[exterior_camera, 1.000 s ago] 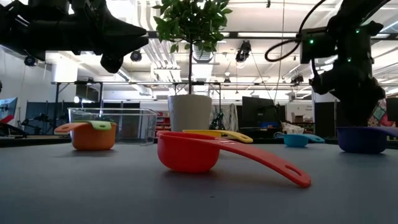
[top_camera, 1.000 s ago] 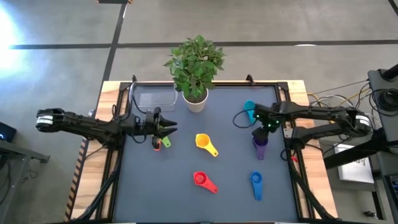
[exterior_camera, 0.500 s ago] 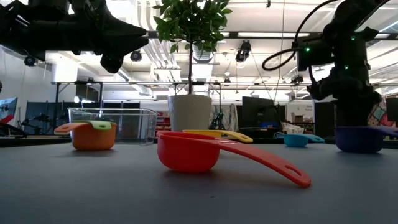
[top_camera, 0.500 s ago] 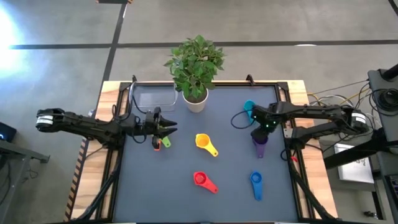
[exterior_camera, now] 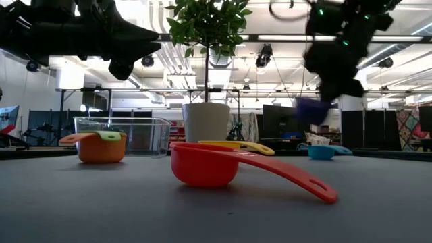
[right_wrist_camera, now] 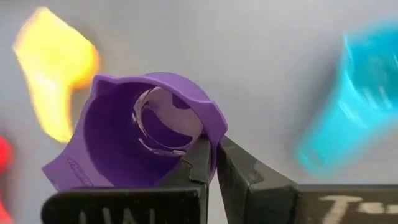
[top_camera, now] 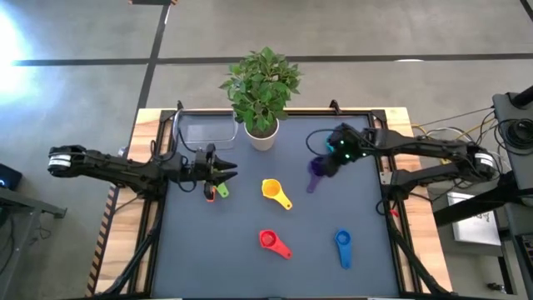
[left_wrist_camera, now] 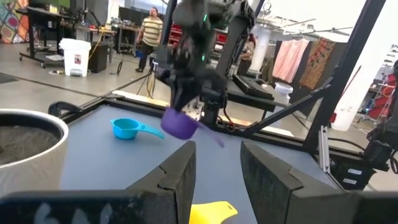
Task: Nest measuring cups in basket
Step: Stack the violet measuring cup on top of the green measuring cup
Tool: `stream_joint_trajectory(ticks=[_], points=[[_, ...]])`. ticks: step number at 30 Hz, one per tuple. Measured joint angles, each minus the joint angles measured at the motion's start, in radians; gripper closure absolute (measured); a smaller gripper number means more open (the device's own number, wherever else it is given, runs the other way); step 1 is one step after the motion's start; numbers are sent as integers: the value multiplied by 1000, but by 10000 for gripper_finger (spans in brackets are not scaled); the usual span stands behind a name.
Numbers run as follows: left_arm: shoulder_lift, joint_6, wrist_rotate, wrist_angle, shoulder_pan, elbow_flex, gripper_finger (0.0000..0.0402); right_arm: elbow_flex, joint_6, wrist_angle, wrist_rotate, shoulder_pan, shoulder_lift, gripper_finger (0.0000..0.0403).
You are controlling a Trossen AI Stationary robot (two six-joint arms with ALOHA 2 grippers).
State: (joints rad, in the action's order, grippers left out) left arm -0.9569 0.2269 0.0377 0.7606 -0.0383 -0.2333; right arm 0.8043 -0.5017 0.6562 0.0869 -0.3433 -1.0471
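- While the purple cup point(top_camera: 316, 172) is carried above the mat, its rim is pinched between the clenched fingers of the right gripper point(top_camera: 323, 167), over the stretch between the plant pot point(top_camera: 261, 134) and the teal cup point(exterior_camera: 322, 152).
- The dark mat point(top_camera: 250, 267) is bounded by a black frame, with wooden table edge seen outside it on both sides.
- Open mat is left in the middle front, between the red cup point(top_camera: 270, 242) and the blue cup point(top_camera: 342, 242), and along the left front corner.
- The yellow cup point(top_camera: 273, 191) is lying near the centre, apart from the rest.
- The clear basket point(top_camera: 204, 129) is set at the far left corner, just beside the pot.
- The left gripper point(top_camera: 225, 172) is held above the orange cup point(exterior_camera: 101, 147), in which the green cup point(exterior_camera: 109, 136) is nested; its fingers point(left_wrist_camera: 180, 177) are parted with nothing between them.
- The purple cup is seen tilted, its hollow inside glossy, with small embossed lettering too fine to read.
- White writing on the right gripper's body is cut off and cannot be read.
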Motion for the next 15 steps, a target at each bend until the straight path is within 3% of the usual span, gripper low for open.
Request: stream_joint_trajectory(ticks=[6, 15], points=[[75, 44, 48, -107, 0, 0, 293, 87, 56, -237, 3, 69, -126, 394], [177, 211, 109, -303, 6, 0, 293, 283, 187, -332, -9, 123, -380, 394]])
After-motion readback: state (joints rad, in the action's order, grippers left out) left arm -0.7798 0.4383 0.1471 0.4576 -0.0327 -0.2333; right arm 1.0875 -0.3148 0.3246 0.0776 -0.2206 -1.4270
